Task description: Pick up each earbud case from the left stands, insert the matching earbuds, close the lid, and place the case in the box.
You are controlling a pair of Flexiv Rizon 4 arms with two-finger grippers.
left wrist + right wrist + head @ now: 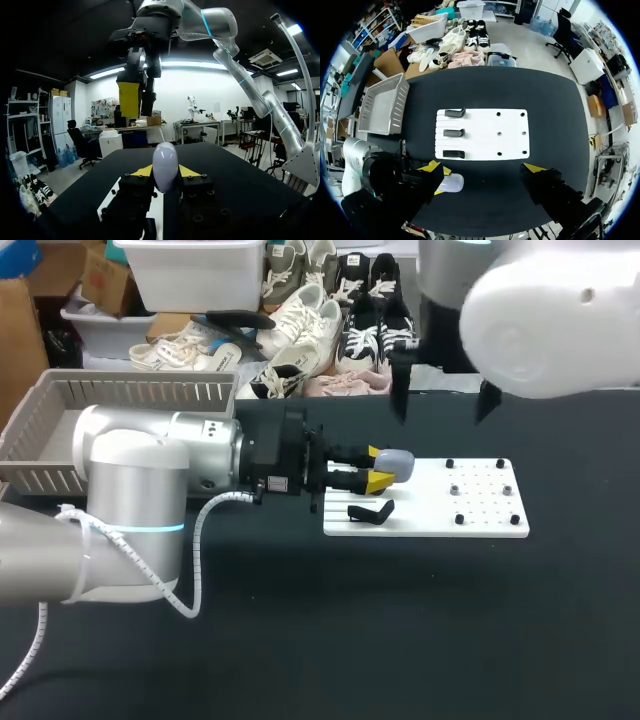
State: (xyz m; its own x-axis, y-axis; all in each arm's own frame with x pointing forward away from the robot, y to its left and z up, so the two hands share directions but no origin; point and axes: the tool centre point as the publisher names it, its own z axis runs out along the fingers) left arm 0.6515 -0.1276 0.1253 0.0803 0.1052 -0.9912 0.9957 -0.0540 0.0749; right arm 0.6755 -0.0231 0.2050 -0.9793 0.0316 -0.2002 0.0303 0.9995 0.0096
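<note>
Above the stand end of the white board (pixel 480 502), clear of the dark surface (pixel 400 620): the left gripper (pixel 376 468) is clamped on the pale grey earbud case (pixel 396 463), one yellow tip on each flank. This is plainest in the left wrist view, where the case (pixel 165 167) sits pressed between both tips.

Long axis of the case: it appears to run out along the fingers, with the rounded end projecting past the tips toward the board's other end. No open lid shows.

Right gripper (pixel 484 167): fingers wide apart, holding nothing, well above the case. From its own camera the case (pixel 452 183) lies below and between the fingers, close to one tip.

Three black stands (pixel 454 132) sit in a row on the board (pixel 485 122), all looking bare. Small dark items (pixel 455 490) dot the other half — too small to tell whether they are earbuds.

Judgement: the left arm has possession. The coming move turns on the left arm carrying the case back toward the box, while the right gripper moves away to the right. The grey box (pixel 130 392) lies back beside the left arm, on the side away from the case.
</note>
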